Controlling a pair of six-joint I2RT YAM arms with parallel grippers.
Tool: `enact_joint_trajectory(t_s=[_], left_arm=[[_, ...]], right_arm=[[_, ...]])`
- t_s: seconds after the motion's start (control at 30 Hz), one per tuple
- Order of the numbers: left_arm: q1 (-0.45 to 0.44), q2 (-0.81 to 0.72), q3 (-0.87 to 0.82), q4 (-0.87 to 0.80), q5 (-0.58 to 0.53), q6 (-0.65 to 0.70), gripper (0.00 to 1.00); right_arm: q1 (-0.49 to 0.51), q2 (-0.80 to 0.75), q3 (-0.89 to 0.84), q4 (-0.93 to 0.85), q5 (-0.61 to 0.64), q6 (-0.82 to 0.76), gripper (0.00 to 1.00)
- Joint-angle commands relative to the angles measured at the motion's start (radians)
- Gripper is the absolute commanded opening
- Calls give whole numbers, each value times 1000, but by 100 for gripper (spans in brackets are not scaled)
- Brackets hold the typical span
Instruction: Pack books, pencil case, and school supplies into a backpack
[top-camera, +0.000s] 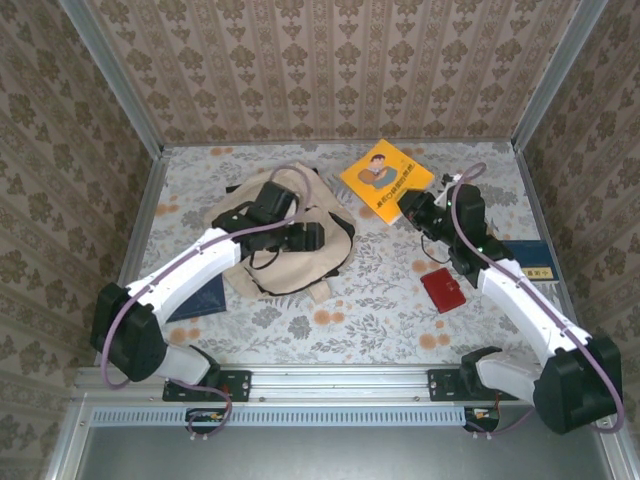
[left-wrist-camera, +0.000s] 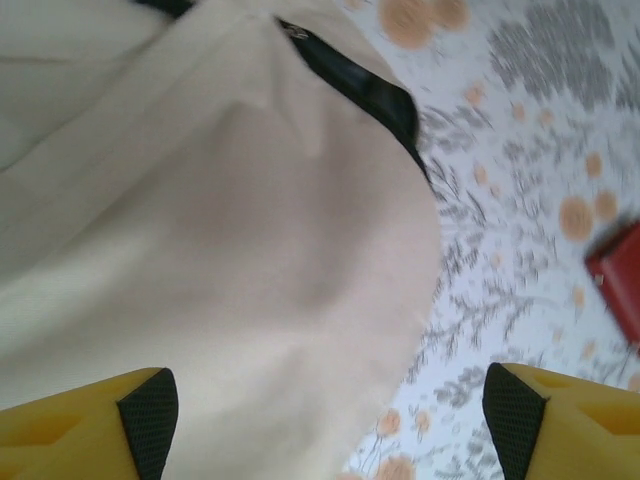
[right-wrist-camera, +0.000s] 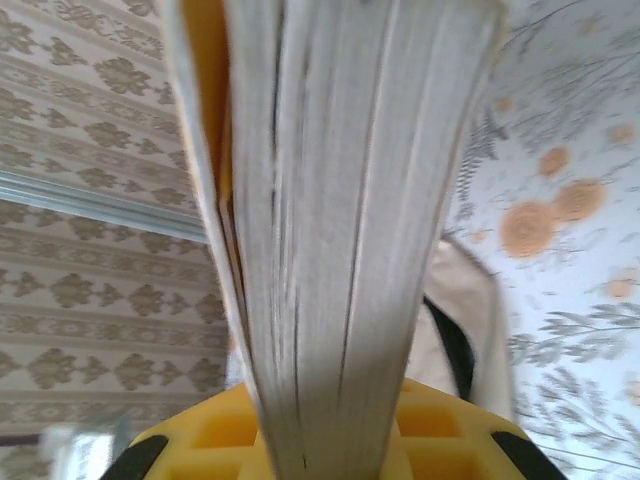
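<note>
Though left fingers (left-wrist-camera: 145, 425) wide over backpack (left-wrist-camera: 200, 250), yellow book (right-wrist-camera: 330, 250) between right fingers (right-wrist-camera: 440, 425).

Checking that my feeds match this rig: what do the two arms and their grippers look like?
Both the left arm and right arm have white links, bulky black joints and bases, and a lilac cable looping alongside. The left gripper and right gripper have bright yellow fingers with black textured pads.

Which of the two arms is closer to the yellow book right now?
Right. The right gripper is shut on the edge of the yellow book; the left gripper hangs open over the backpack, left of the book.
</note>
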Motion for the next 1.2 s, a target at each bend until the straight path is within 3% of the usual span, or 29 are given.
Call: enact_joint_trajectory(t_s=[0.0,0.23,0.87,1.0,1.17], left_arm=[[-67,62,73,-185,-105,218,80],[-163,243,220,-305,-158,381,77],[-176,533,452,-454,-212,366,72],[-176,536,454,-440,-206,380,59],[-176,523,458,-421,-212,400,36]], right_arm=[[-22,-59,5,-86,39,-111,0],[-42,-69,-24,-89,21,-82,0],[-47,-64,-60,-81,-11,-11,0],[-47,-69,-60,-91,-8,-13,0],[-48,-72,-60,-94,-7,-10,0]])
